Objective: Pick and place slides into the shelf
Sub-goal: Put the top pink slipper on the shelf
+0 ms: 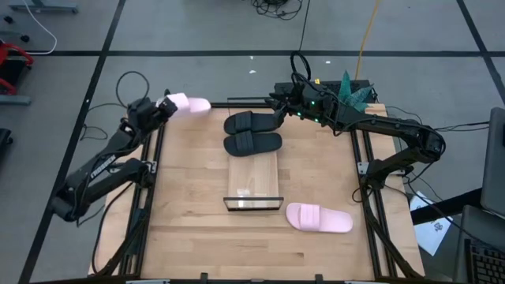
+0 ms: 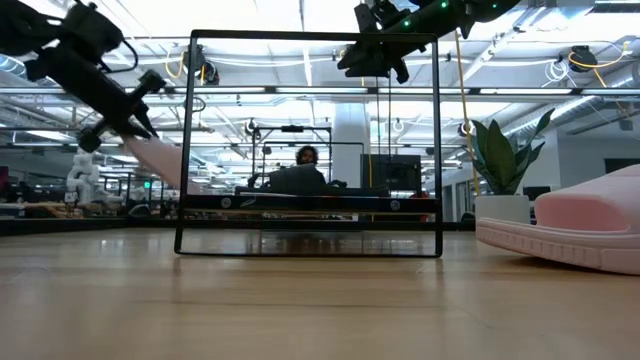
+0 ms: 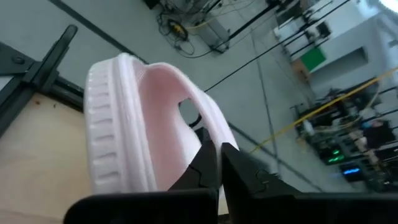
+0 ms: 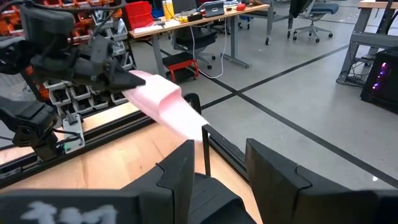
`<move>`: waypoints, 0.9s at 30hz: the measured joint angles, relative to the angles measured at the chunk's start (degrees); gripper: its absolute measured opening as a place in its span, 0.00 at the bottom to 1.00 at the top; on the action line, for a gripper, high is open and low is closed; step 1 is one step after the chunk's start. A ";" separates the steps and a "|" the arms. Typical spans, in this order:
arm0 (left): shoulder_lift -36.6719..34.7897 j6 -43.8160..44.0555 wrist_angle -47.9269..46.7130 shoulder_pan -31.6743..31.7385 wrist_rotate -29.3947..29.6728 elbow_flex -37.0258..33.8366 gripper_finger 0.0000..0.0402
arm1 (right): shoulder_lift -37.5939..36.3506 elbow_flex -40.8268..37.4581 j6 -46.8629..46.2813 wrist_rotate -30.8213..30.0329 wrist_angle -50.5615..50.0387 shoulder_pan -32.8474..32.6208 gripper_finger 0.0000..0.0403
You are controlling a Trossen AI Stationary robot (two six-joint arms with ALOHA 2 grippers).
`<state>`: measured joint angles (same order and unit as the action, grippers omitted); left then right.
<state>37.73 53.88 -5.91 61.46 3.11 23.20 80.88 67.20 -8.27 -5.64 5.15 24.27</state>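
Observation:
My left gripper (image 1: pixel 167 106) is shut on a pale pink slide (image 1: pixel 191 105), lifted above the table's far-left corner; the low view shows the left gripper (image 2: pixel 140 110) with that slide (image 2: pixel 160 162) held high. Two black slides (image 1: pixel 251 123) (image 1: pixel 252 143) lie side by side on the far half of the shelf (image 1: pixel 254 177), whose dark lip (image 1: pixel 254 203) is at its near end. My right gripper (image 1: pixel 278 115) (image 4: pixel 214 165) hangs open in the air beside the far black slide, touching nothing. A second pink slide (image 1: pixel 318 218) rests sole-down on the table, near right of the shelf. My left gripper (image 3: pixel 221 163) pinches the pink slide's wide strap (image 3: pixel 198 121) at its edge, one finger (image 3: pixel 202 163) on the inner side and one (image 3: pixel 245 169) outside. The slide is lifted clear and turned on its side, its ribbed sole edge (image 3: pixel 115 137) showing, sticking out past the fingers.
A black metal frame (image 2: pixel 310 40) stands around the shelf in the low view, with a thin post (image 4: pixel 205 149) just ahead of my right fingers. Frame rails (image 1: pixel 151 181) run along the table's sides. A green plant (image 1: pixel 351 91) sits at the far right corner. Bare wood lies near.

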 joint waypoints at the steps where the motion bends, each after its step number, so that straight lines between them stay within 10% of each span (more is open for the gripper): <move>1: -0.85 0.34 -0.45 -0.04 -0.03 0.00 0.00 | 0.00 0.00 0.00 0.02 0.00 0.00 0.33; 15: -7.95 2.46 -4.73 -5.81 -0.96 2.07 0.00 | 0.00 0.00 0.00 0.00 0.21 0.00 0.33; 27: -8.57 -1.28 -4.57 -14.79 -0.98 17.63 0.00 | -0.73 -0.02 1.29 -0.49 0.87 0.38 0.33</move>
<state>29.17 52.60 -10.48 46.66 2.13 40.83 80.15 67.18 -6.98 -6.13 6.01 24.65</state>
